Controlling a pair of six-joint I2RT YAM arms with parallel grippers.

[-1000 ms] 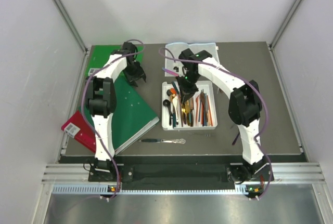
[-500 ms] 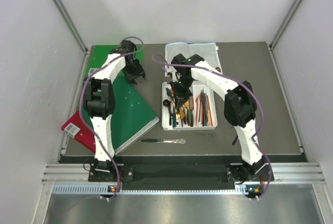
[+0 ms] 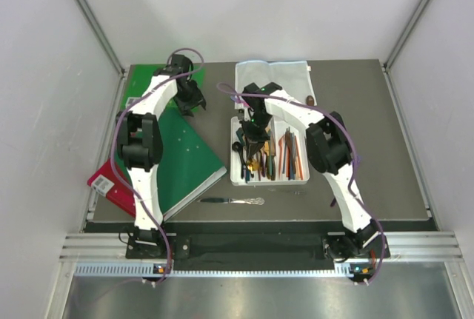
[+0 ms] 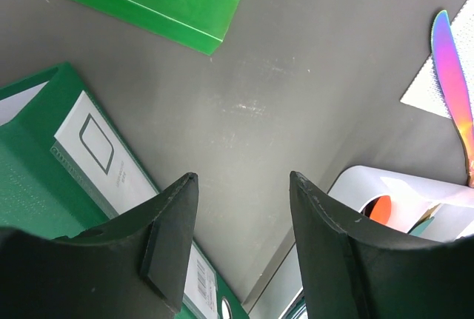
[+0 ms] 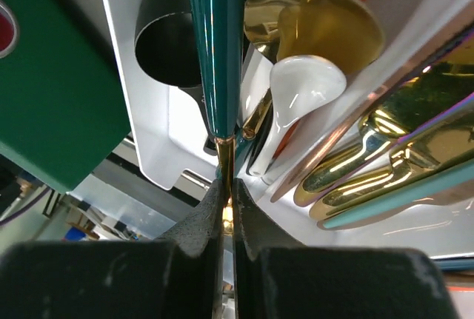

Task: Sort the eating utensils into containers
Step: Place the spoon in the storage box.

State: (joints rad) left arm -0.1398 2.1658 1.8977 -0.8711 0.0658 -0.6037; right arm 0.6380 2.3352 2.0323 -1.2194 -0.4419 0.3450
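Right gripper (image 5: 227,186) pinches a teal-handled utensil (image 5: 216,45) by its gold neck over the white tray (image 5: 127,93); at the tray's ten o'clock, the left gripper (image 4: 243,182) hangs spread, empty.

To my left, a large green book (image 3: 189,152) lies flat on the dark grey worktop (image 3: 378,156), with a red book (image 3: 109,183) poking out at its near left edge. Another green book (image 3: 139,82) lies beyond it. A white mat (image 3: 281,73) sits at the far middle.

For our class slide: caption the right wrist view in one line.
Right gripper shut on a teal-handled utensil over the white tray.
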